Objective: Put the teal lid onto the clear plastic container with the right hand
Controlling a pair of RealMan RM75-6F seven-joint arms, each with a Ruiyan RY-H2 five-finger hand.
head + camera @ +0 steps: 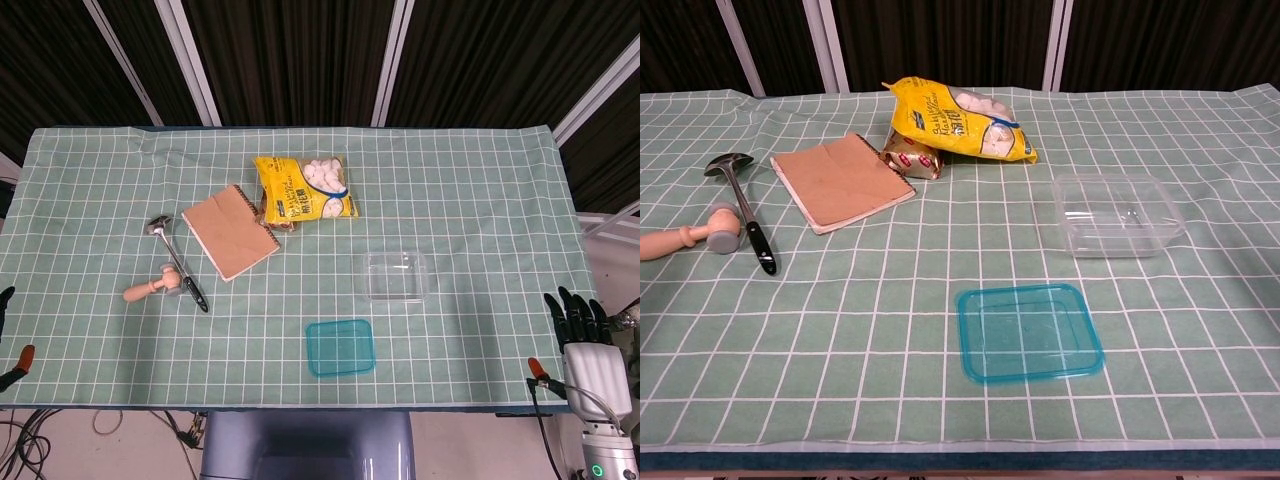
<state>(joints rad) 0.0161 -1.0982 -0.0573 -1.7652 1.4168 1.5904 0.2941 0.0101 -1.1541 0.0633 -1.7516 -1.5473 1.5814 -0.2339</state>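
The teal lid (340, 347) (1029, 332) lies flat near the table's front edge. The clear plastic container (397, 276) (1117, 214) stands empty and uncovered, just behind the lid and to its right. My right hand (583, 340) hangs off the table's right front corner in the head view, well to the right of both, with its fingers spread upward and nothing in it. Only a dark sliver of my left hand (4, 303) shows at the left edge of the head view. Neither hand appears in the chest view.
A yellow snack bag (304, 189) lies at the back centre, with a brown notebook (230, 231) to its left. Further left are a ladle (178, 263) and a wooden-handled tool (152, 287). A green checked cloth (480, 200) covers the table.
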